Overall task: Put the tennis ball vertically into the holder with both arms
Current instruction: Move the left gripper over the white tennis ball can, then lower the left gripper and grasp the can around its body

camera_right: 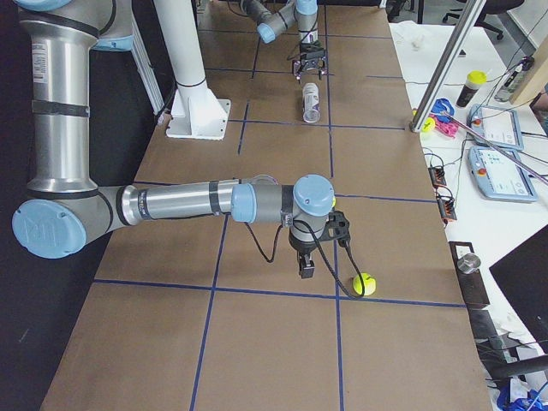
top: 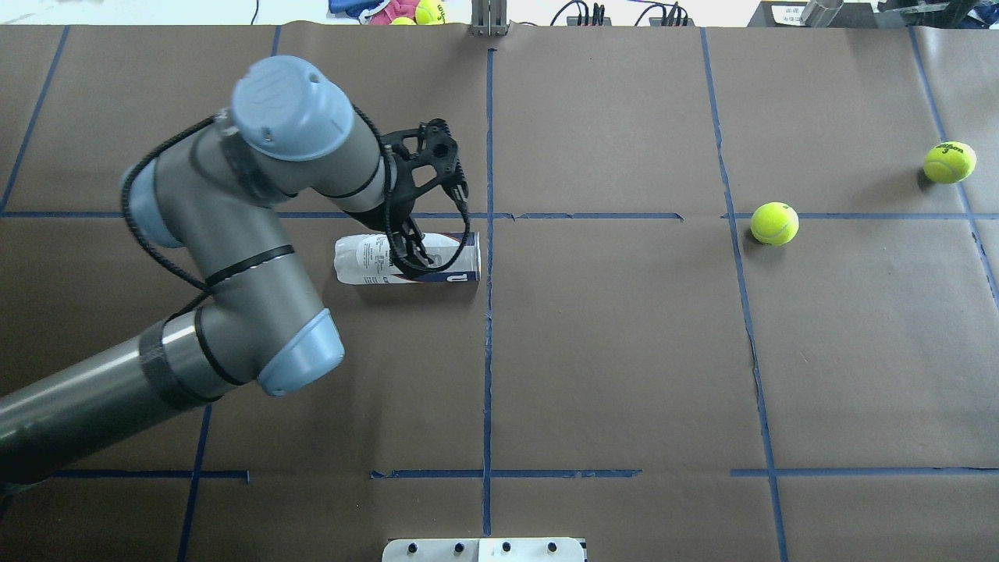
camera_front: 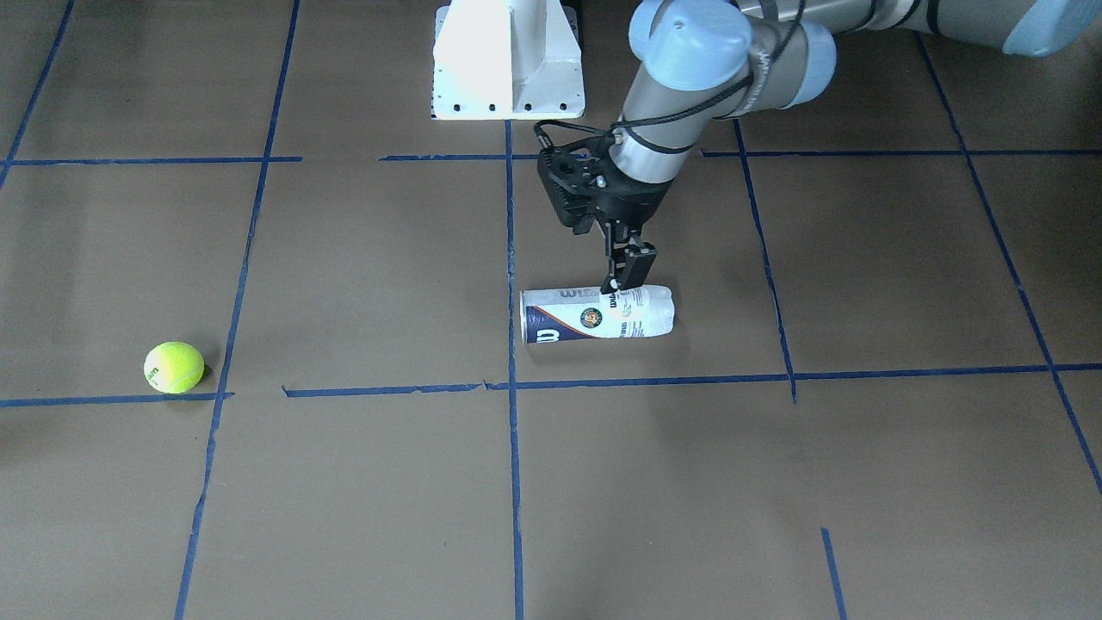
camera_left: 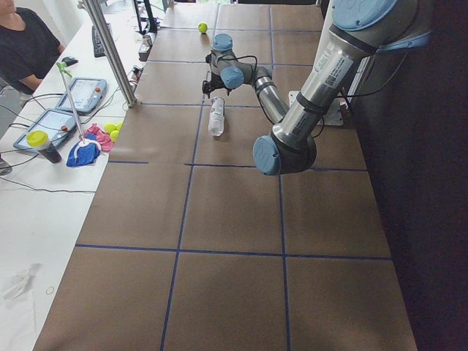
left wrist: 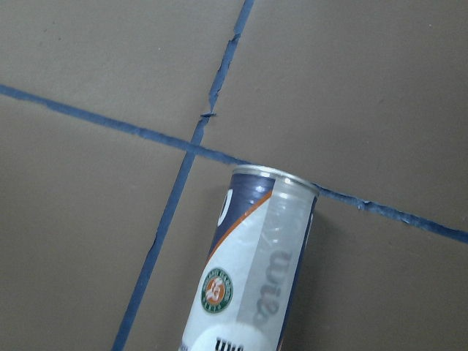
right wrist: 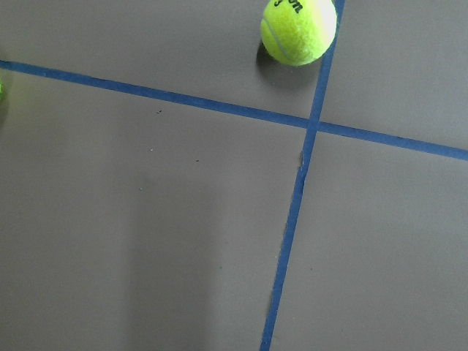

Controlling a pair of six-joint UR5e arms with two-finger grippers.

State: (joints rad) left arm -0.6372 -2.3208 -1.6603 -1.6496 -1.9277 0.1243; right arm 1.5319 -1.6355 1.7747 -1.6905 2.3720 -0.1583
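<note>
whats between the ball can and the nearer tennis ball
Nothing but bare brown table cover and blue tape lines between the can and that tennis ball, per the overhead view.

Can (camera_left: 216, 118) lay flat on table (camera_left: 234, 219); left gripper (camera_left: 212, 95) hung above its far end; ball (camera_left: 202, 28) sat well beyond.

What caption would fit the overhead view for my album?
Left pincer poised over a can lying on its side; a near ball and a far ball lie at right.
</note>
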